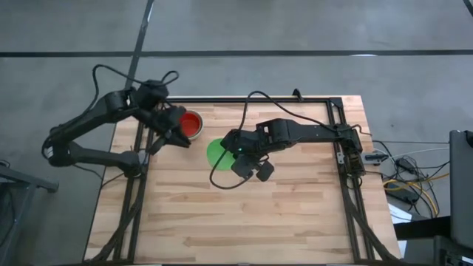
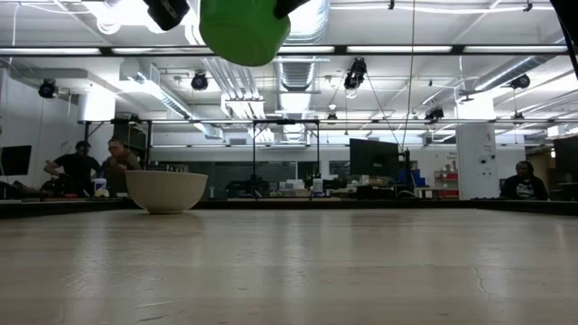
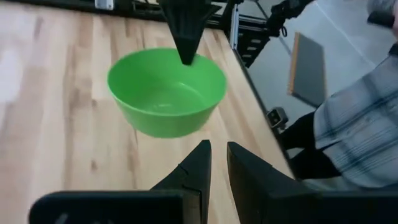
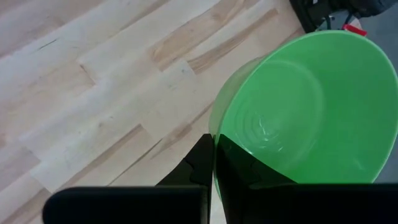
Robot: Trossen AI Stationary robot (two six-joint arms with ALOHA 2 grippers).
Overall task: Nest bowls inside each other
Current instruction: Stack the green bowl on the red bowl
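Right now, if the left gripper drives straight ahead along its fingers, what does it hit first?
Likely the bright green plastic bowl held up by the right gripper. It sits directly ahead of the left gripper, though the gap's depth is unclear.

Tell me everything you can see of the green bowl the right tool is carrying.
The green bowl is bright green, round and smooth, plastic by its look, with a thin rim and faint rings on its floor. It is empty. The right tool is shut on its rim, one finger inside the wall and one outside. The low view shows it lifted clear of the table, hanging at the picture's top. From above it sits near the table's middle, right of the red bowl, partly hidden by the arm.
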